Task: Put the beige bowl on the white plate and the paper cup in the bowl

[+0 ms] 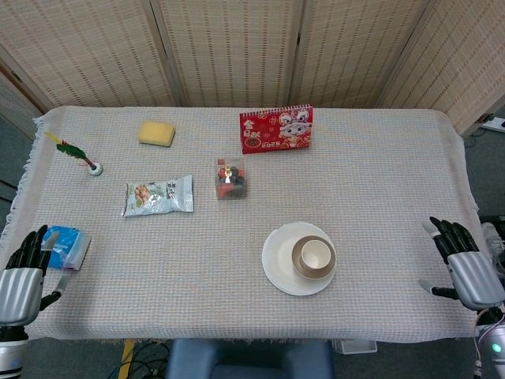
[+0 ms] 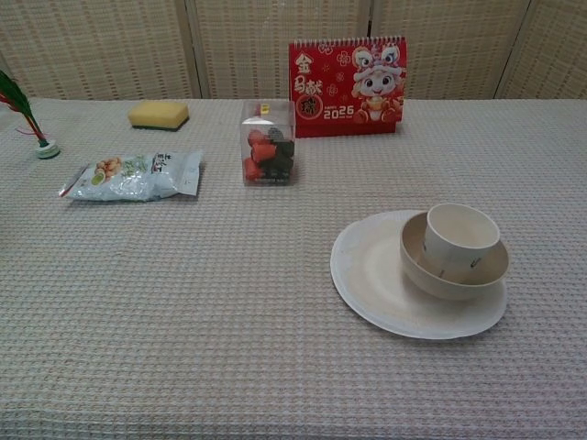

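The white plate (image 1: 276,264) (image 2: 376,275) lies on the table at the near right. On its right half sits the beige bowl (image 1: 304,271) (image 2: 454,284), and the paper cup (image 1: 316,255) (image 2: 461,236) stands upright inside the bowl. My right hand (image 1: 465,264) hangs at the table's near right corner, fingers spread, holding nothing, far from the plate. At the near left corner my left hand (image 1: 22,272) is open too, beside a blue packet. The chest view shows neither hand.
A blue packet (image 1: 63,245) lies by my left hand. Further back are a snack bag (image 1: 158,196) (image 2: 138,174), a clear box of red items (image 1: 230,178) (image 2: 268,154), a yellow sponge (image 1: 156,133) (image 2: 158,114), a red calendar (image 1: 276,129) (image 2: 348,87) and a feather shuttlecock (image 1: 79,154) (image 2: 27,119).
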You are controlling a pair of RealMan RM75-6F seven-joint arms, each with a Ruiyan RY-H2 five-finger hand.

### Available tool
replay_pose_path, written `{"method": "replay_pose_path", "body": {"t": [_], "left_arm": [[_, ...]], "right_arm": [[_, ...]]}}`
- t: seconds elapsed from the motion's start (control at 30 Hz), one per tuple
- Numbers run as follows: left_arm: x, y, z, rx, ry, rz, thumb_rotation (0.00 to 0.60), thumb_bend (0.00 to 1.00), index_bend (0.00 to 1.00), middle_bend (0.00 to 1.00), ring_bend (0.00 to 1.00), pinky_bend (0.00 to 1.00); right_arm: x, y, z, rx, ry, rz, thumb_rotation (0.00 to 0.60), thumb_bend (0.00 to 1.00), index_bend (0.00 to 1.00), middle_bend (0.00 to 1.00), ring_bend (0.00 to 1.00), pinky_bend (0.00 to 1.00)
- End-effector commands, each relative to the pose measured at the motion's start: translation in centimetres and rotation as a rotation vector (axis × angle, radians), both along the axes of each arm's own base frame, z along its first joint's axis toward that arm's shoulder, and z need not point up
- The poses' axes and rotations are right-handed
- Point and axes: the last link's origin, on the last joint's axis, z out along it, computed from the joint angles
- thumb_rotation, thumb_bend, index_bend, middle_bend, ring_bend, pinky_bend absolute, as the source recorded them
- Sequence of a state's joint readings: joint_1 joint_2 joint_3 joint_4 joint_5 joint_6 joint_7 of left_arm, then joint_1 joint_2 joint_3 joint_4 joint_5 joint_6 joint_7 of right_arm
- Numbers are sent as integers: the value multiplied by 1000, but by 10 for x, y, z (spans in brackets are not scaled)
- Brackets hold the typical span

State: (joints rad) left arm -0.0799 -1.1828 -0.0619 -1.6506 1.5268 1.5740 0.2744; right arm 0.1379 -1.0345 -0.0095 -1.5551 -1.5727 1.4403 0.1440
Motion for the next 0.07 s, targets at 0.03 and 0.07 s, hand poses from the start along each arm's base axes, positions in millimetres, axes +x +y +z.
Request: {"method": "replay_pose_path", "body": {"t": [0.03, 0.07], "left_arm": [[-2, -1, 0, -3, 3, 8, 600, 342, 0, 0, 0, 259], [-3, -1, 0, -3, 0, 15, 600, 342, 0, 0, 0, 259]], "right_arm": [[-1, -1, -2, 7, -7, -17, 600, 103, 2, 0, 0, 0], [0, -2, -4, 15, -8, -16, 600, 103, 2, 0, 0, 0]]}}
